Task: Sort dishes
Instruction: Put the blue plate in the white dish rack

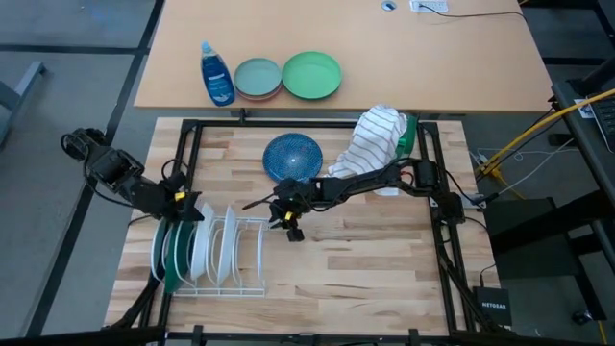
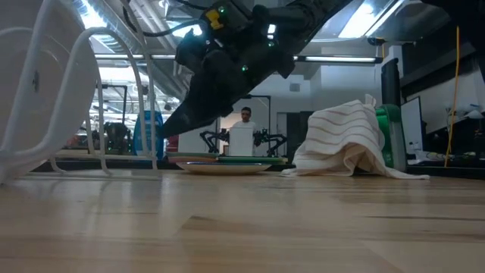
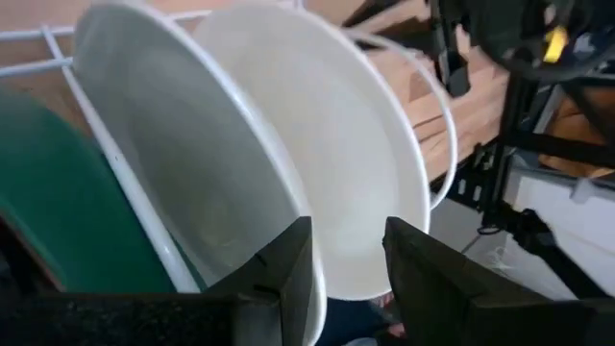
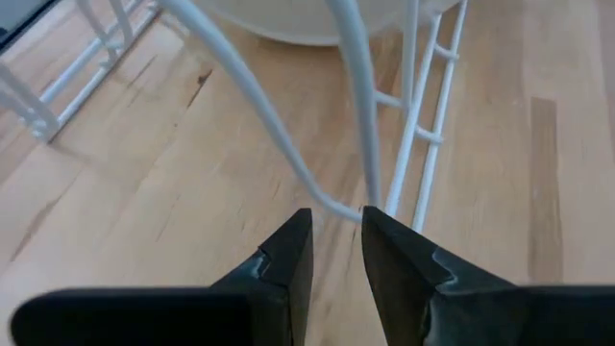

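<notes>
High view: the left gripper (image 1: 189, 212) sits at the rack (image 1: 252, 284), over the green plate (image 1: 170, 252) and white plates (image 1: 217, 252); the blue plate (image 1: 292, 156) lies flat near the towel (image 1: 376, 139).

Left wrist: fingers (image 3: 279, 269) part open above the white plates — holding nothing.

Right wrist: the right gripper (image 4: 336, 235) is empty, fingers slightly apart, just beside a rack wire (image 4: 357, 106).
</notes>
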Robot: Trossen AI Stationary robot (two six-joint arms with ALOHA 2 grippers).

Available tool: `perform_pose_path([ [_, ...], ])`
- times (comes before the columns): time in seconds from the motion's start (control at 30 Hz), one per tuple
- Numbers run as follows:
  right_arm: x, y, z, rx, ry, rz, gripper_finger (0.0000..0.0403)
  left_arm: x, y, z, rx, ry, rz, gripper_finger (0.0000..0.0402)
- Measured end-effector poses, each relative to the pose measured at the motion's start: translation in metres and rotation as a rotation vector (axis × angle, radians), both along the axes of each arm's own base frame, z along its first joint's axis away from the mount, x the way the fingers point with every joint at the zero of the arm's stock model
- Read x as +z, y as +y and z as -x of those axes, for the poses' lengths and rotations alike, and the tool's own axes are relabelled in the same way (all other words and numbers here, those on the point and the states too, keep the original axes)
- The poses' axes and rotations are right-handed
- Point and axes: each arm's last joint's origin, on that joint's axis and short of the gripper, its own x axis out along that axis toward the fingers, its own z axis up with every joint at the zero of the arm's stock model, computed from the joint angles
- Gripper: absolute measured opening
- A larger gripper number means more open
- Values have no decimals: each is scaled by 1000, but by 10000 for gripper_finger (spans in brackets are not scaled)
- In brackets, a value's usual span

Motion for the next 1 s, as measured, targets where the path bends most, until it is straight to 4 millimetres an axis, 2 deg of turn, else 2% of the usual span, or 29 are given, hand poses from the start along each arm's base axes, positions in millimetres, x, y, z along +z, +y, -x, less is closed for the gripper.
perform_pose_path([
  [0.23,16,-2,11,-59,62,66,97,5,13,11,46,-130,-125,120],
  [0.43,34,-7,22,-137,97,219,97,10,27,20,136,-257,-311,120],
  [0.6,42,-13,31,-246,149,389,97,11,32,26,90,-291,-438,120],
  [0.8,38,-22,37,-408,231,655,97,11,33,26,-7,-291,-567,120],
  [1.0,25,-34,37,-376,287,613,97,11,33,26,-74,-288,-644,120],
])
